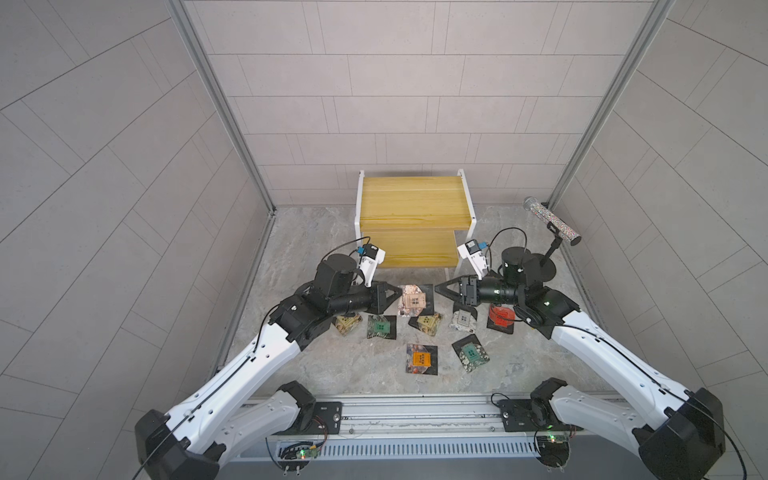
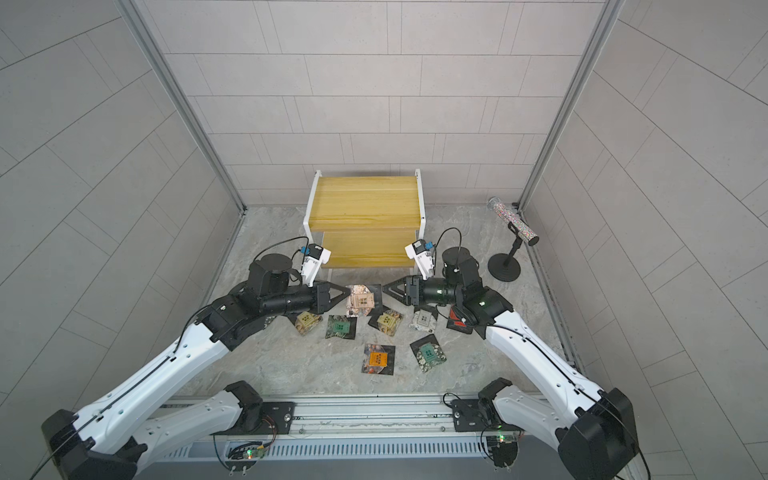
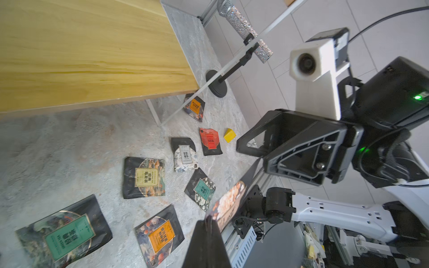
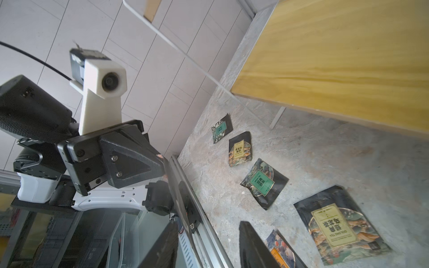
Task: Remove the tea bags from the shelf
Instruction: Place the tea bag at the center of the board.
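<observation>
Just in front of the shelf (image 1: 415,199), between the two arms, one tea bag (image 1: 412,300) hangs in the air above the table (image 1: 332,374). Its left edge is pinched tight in the left claw (image 1: 397,293). The bag therefore sticks out to the right of that claw, its length running left to right across the gap.

At the bag's right end the right claw (image 1: 438,289) stands with its jaws partly apart. Whether either finger touches the bag I cannot tell, since the right wrist view shows it only edge-on. I judge the right claw must draw clear to the right before the bag can be laid down.

Both shelf boards look bare. More tea bags (image 1: 422,358) lie flat on the table. An orange bag (image 3: 194,107) lies by the shelf's leg, hidden in both top views, and the left arm covers part of a beige-labelled bag (image 1: 347,325).
</observation>
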